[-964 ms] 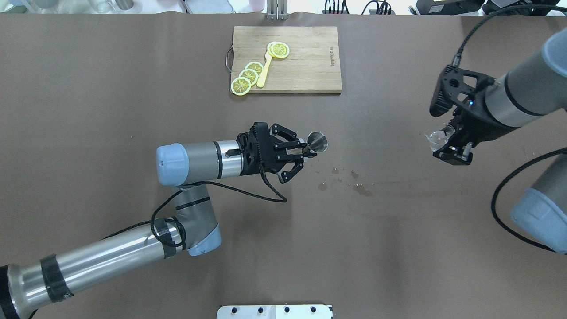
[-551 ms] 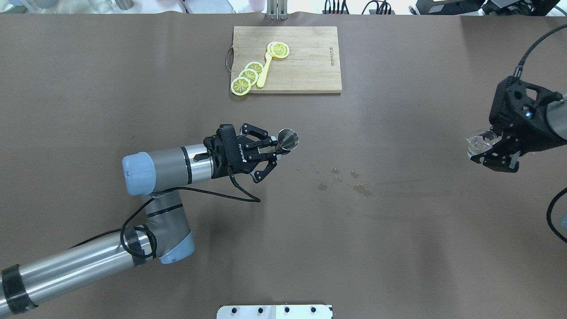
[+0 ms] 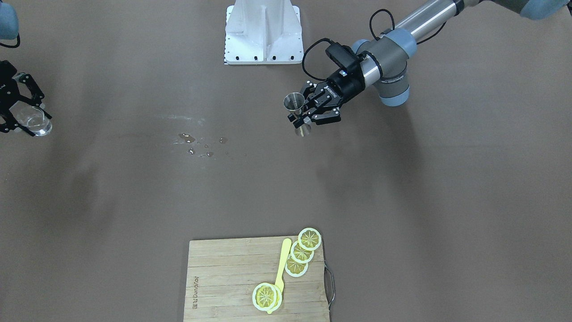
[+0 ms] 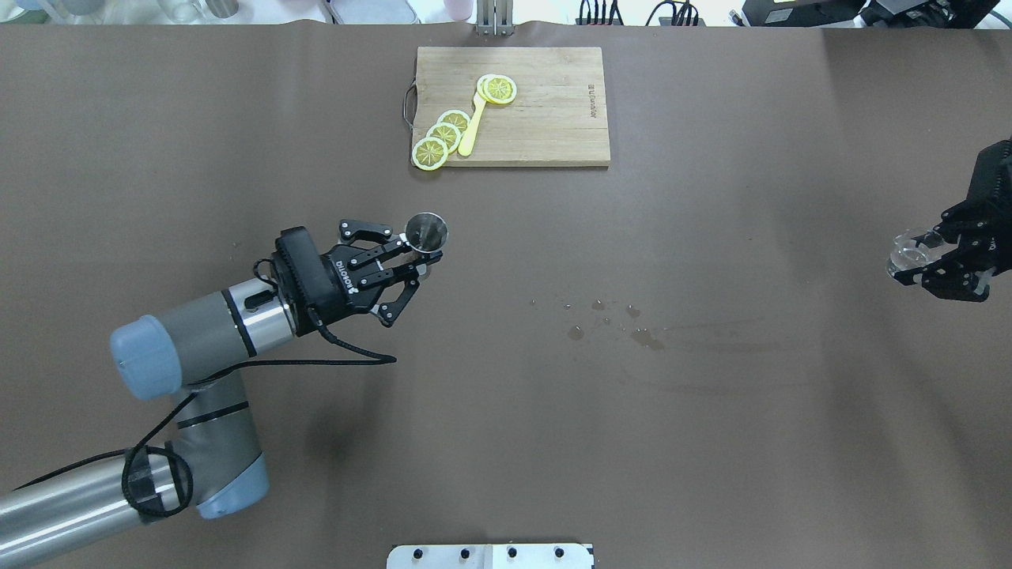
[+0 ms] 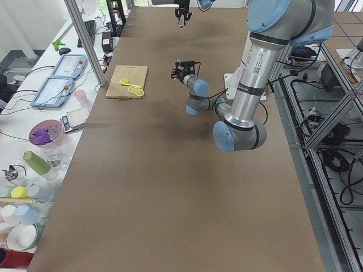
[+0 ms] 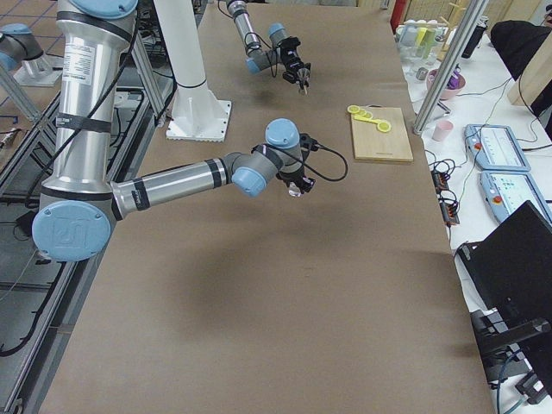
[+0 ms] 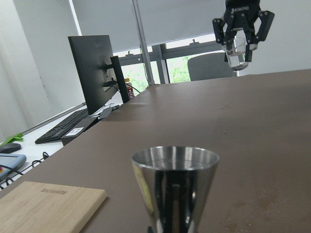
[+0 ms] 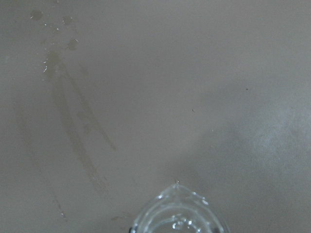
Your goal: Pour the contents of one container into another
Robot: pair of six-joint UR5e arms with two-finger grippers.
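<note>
Glass cup (image 4: 906, 250) clamped in right end effector (image 4: 915, 258); left end effector (image 4: 419, 254) clamps jigger (image 4: 426, 231) upright.

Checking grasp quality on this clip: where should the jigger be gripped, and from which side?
At its narrow waist, from the side with a level approach. The jigger is upright, an hourglass: both cones flare past the waist, so fingers there are unlikely to slip, and the open mouth is clear for pouring. The left hand grips it just so.

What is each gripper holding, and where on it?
Left gripper pinches the steel jigger at its narrow waist; right gripper clasps the glass cup around its sides.
</note>
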